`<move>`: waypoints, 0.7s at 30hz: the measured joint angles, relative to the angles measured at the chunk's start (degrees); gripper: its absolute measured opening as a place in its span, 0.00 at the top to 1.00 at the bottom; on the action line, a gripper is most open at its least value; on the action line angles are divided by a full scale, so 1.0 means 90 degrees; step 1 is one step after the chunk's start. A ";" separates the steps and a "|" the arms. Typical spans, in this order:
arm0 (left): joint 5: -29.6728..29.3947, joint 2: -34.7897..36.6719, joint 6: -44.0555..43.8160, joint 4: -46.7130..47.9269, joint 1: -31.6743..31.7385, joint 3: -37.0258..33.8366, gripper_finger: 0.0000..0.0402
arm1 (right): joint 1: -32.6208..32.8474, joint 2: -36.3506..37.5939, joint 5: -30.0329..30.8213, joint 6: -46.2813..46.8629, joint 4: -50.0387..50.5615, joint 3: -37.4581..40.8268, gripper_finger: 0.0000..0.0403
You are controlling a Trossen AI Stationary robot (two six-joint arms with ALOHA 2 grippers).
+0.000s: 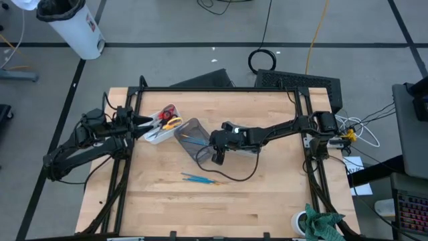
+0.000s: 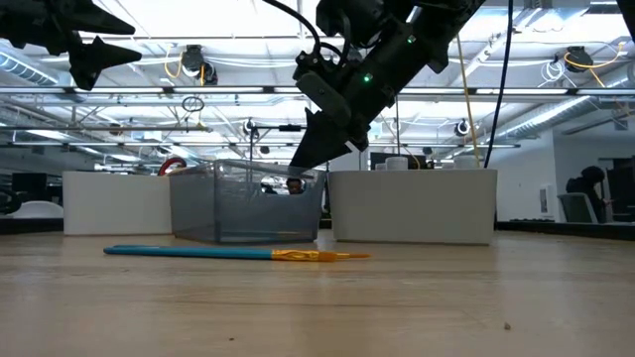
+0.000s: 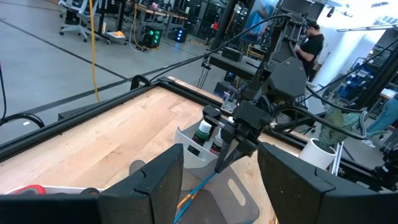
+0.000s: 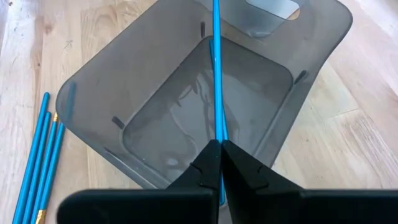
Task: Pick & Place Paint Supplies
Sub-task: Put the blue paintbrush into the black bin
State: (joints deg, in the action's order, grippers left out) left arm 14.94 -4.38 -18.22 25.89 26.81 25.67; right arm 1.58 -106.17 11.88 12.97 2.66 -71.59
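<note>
My right gripper (image 4: pixel 219 154) is shut on a thin blue brush (image 4: pixel 216 74) above a grey see-through bin (image 1: pixel 192 137) at the table's middle. Several more blue brushes with orange ferrules (image 1: pixel 200 179) lie flat on the wood nearer the front edge. Dark bottles with white caps (image 3: pixel 203 132) stand in a white tray (image 3: pixel 194 152) beneath the right arm. Red and yellow scissors (image 1: pixel 168 118) lie in another white tray (image 1: pixel 158 134) at the left. Beside that tray my left gripper (image 1: pixel 146 123) hangs open and empty. My right gripper pinches the brush's blue handle (image 4: pixel 216 134) between its two fingertips (image 4: pixel 205 163). The fingers slant down from the table's right and lie along the brush. The brush sticks out ahead of them across the bin's opening, toward the table's left. Whether it touches the bin I cannot tell.
A black cable (image 1: pixel 234 175) loops over the wood right of the loose brushes. A black frame (image 1: pixel 214 89) runs around the table. A white cup with a green cloth (image 1: pixel 314 222) stands at the near right corner. Bare wood shows along the near edge.
</note>
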 joint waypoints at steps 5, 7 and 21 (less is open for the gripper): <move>0.0000 0.0000 0.0000 -0.0002 -0.0002 0.0000 0.47 | 0.0000 0.0000 0.0002 0.0005 0.0000 0.0000 1.00; -0.0002 0.0000 0.0000 -0.0001 -0.0002 0.0002 0.47 | 0.0000 0.0000 0.0001 0.0005 -0.0002 0.0000 1.00; -0.0002 0.0000 0.0000 0.0000 0.0000 0.0000 0.47 | 0.0002 0.0000 -0.0042 0.0148 -0.0015 0.0000 1.00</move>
State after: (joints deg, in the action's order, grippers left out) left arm 14.92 -4.38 -18.22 25.89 26.81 25.67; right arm 1.61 -106.17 11.50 14.31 2.52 -71.59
